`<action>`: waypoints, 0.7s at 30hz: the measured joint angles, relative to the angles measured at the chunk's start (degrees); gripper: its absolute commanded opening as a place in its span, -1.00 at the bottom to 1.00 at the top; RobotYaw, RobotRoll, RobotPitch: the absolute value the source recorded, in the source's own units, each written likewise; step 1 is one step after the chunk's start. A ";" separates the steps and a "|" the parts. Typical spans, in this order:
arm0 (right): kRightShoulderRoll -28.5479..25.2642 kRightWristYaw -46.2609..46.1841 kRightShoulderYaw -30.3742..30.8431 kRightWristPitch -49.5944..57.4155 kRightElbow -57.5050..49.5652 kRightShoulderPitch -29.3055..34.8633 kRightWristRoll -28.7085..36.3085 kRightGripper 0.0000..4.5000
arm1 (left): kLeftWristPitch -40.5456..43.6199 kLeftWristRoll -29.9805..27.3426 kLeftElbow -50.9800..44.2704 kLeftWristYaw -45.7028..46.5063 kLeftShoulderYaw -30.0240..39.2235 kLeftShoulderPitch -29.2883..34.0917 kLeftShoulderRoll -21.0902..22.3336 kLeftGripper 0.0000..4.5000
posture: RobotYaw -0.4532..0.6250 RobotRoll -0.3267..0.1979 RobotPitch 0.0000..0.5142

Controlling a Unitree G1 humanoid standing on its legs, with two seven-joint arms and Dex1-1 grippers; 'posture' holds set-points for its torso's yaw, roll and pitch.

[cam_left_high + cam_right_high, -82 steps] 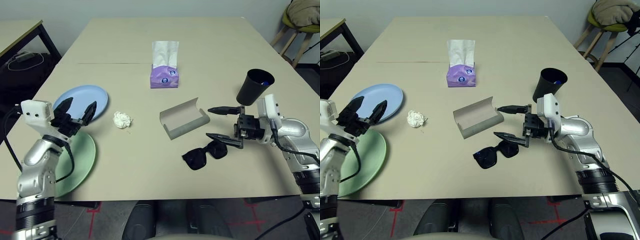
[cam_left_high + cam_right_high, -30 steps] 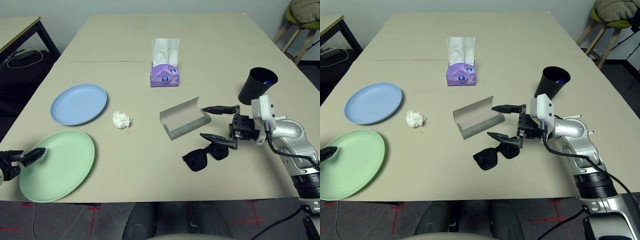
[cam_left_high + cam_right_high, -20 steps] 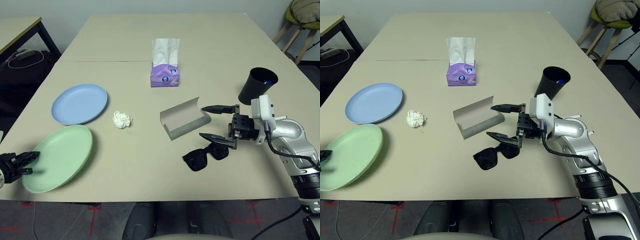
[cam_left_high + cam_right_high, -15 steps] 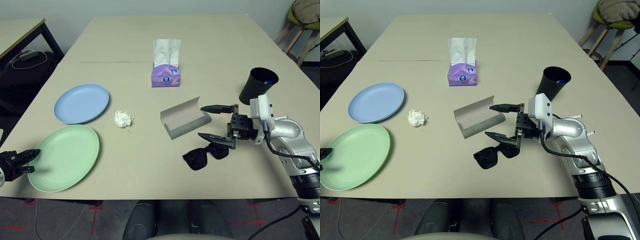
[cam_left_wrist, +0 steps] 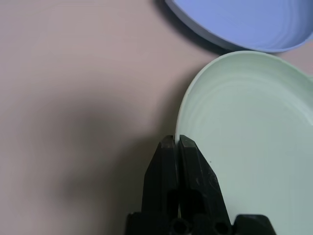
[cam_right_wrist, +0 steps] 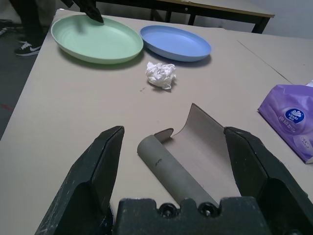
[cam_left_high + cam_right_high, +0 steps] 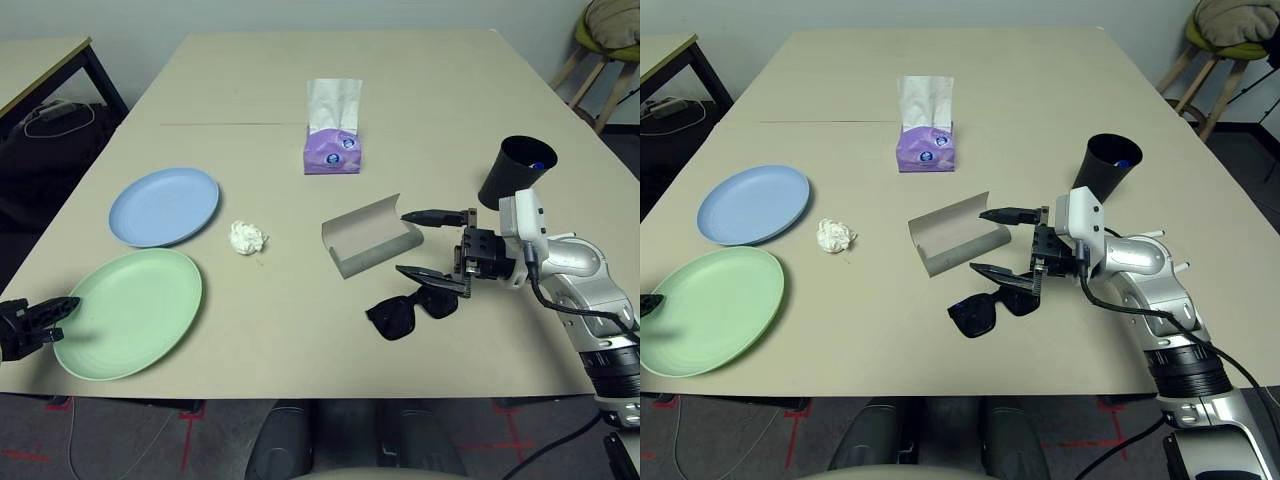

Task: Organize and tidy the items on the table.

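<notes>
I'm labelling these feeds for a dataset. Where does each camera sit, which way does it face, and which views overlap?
Left eye and right eye: on the head, looking forward and down at the table; silver right forearm showing, right gripper open beside the glasses case and sunglasses.
Left wrist: along the shut left gripper at the green plate rim.
Right wrist: between its spread fingers at the case.
Shared: green plate and blue plate show in the eye views and both wrist views.
</notes>
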 measured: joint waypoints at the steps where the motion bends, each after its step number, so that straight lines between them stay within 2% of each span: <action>1: 0.00 0.01 0.01 -0.01 0.00 0.00 -0.01 1.00 | 0.67 -0.86 -0.51 -0.16 0.16 -0.29 0.00 -0.99 | 0.00 0.25 -0.60; 11: 0.08 0.06 0.34 -0.06 0.06 0.02 -0.09 1.00 | 5.72 -4.36 -0.12 -0.66 3.88 -1.36 0.45 -0.99 | 0.00 0.25 -0.59; 21: 0.33 -0.08 1.33 0.08 -0.28 0.41 -0.02 1.00 | 4.53 -4.14 4.76 9.04 3.73 -17.22 -0.76 -0.99 | 0.00 0.25 -0.58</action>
